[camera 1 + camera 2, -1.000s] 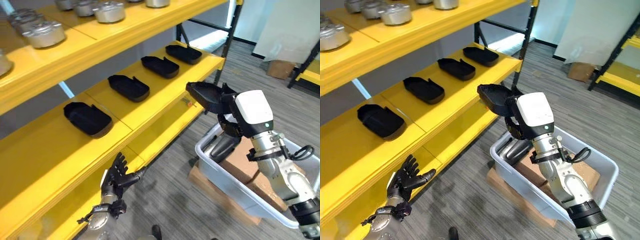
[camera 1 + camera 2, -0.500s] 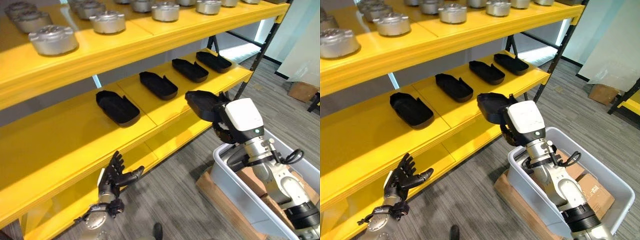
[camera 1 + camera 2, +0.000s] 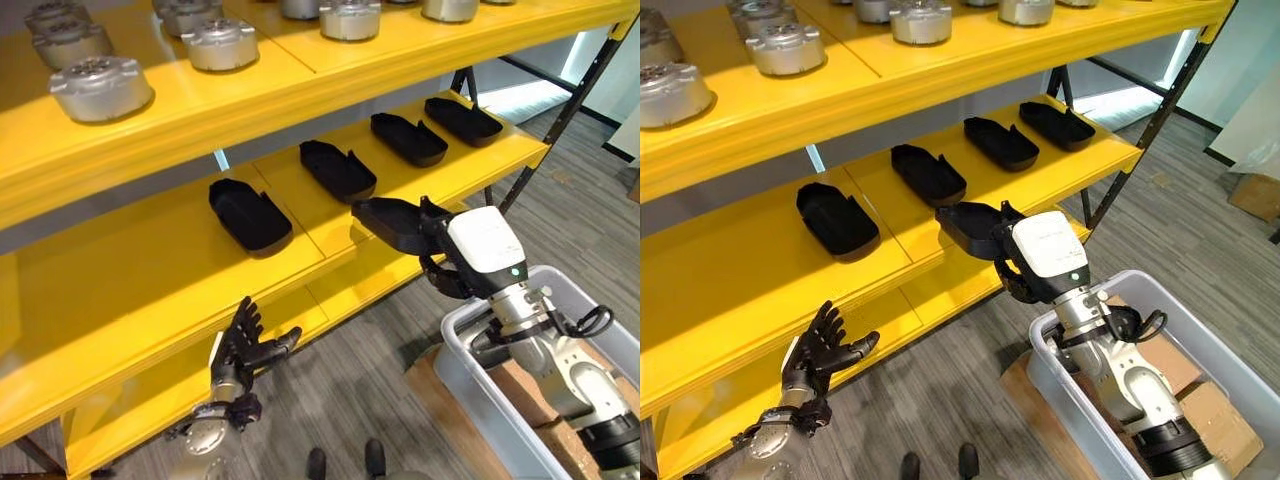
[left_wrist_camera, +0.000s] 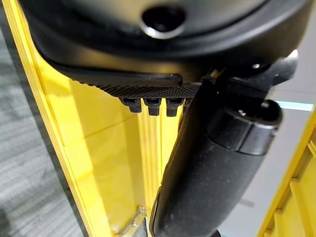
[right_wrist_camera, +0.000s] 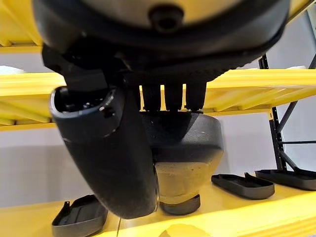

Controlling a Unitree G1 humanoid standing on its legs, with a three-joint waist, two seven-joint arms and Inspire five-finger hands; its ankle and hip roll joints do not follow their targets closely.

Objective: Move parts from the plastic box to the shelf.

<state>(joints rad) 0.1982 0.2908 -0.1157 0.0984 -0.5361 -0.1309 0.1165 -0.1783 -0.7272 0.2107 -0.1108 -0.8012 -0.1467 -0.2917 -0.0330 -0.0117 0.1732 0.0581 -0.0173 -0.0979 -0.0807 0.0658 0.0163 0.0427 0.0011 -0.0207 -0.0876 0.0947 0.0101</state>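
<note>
**Black part held at the shelf edge**

We find the right robot hand (image 3: 455, 262) clamped on a black part (image 3: 392, 222), just off the middle shelf (image 3: 150, 270) front edge. Four like parts (image 3: 250, 213) lie there. The left robot hand (image 3: 245, 345), at 7 o'clock, has fingers spread. The plastic box (image 3: 480, 375) sits at 4 o'clock.

arms: silver-grey | robot hand (image 3: 243, 345): dark fingers | right wrist: white housing

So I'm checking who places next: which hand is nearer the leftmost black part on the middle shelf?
Left, narrowly. The left hand hangs open below the leftmost part, under the shelf's front edge. The right hand is off to its right, holding another black part.
</note>
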